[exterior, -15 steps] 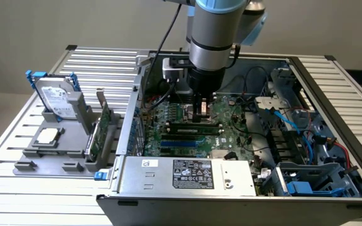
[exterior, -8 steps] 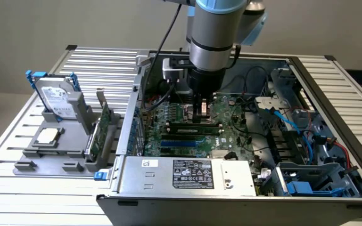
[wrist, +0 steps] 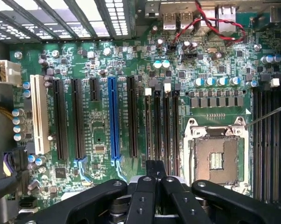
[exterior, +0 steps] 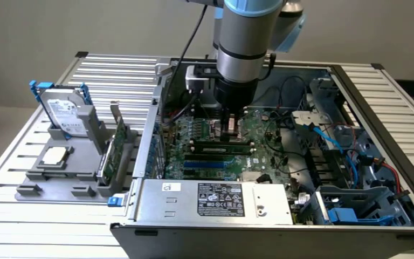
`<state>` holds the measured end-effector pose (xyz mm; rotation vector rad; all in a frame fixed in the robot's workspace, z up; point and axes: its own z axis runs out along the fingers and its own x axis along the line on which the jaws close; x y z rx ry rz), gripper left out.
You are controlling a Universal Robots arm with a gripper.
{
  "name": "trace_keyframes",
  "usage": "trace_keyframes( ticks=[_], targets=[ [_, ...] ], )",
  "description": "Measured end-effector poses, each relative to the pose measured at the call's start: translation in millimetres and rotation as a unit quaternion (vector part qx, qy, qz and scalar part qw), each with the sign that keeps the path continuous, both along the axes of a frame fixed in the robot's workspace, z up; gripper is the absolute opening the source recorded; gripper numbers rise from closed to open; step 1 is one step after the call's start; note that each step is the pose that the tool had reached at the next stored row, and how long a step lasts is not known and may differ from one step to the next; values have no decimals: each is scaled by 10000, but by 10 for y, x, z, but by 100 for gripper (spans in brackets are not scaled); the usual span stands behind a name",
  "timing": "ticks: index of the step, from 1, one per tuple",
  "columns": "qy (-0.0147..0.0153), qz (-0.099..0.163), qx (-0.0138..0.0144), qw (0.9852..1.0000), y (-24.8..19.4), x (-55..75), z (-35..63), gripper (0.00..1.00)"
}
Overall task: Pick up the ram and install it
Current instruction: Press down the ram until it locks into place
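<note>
My gripper (exterior: 232, 128) reaches down into the open computer case, its fingers shut together with nothing between them. In the wrist view the gripper (wrist: 154, 167) sits right over the row of narrow memory slots (wrist: 162, 126) beside the processor socket (wrist: 216, 158). In the exterior view, the ram (exterior: 221, 147) is a long, dark, thin stick seated on edge in one of those slots, just below the fingertips. Whether the tips touch its top edge I cannot tell.
The green motherboard (wrist: 98, 126) carries long black, blue and white expansion slots. On the exterior view's left, a grey holder (exterior: 56, 181) outside the case carries a silver hard drive (exterior: 64, 112) and a wider green card (exterior: 110, 156). Blue and red cables (exterior: 336, 143) lie inside the case.
</note>
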<state>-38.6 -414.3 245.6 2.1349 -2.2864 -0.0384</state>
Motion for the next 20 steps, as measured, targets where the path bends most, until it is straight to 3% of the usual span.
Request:
trace_keyframes(
  ticks=[5,10,14,20],
  targets=[
    [0,-401,0,9992,0,0,0,11],
    [0,-819,0,9966,0,0,-1,11],
    [0,-1154,0,9933,0,0,-2,11],
    [0,-1653,0,9862,0,0,-4,11]
  ],
)
